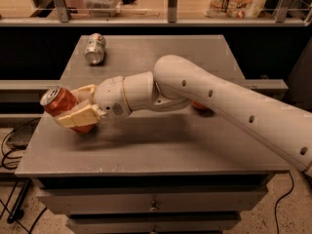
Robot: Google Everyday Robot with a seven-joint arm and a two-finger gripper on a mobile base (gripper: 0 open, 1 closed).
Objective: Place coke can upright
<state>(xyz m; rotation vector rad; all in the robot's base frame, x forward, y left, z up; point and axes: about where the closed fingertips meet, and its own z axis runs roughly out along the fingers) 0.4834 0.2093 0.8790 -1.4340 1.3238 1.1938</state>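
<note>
The coke can [60,103] is red with a silver top. It is tilted, top pointing up and to the left, at the left side of the grey table [146,150]. My gripper [79,107] is opening around the can, with one tan finger [78,116] across its front and the other behind it. The can's lower end shows below the finger, close to the table surface. The white arm [219,101] reaches in from the right.
A silver-white can with green markings [94,48] lies on its side at the table's far left. An orange object [201,106] is partly hidden behind the arm. A shelf with a clear container and bags runs behind the table. Drawers sit below the front edge.
</note>
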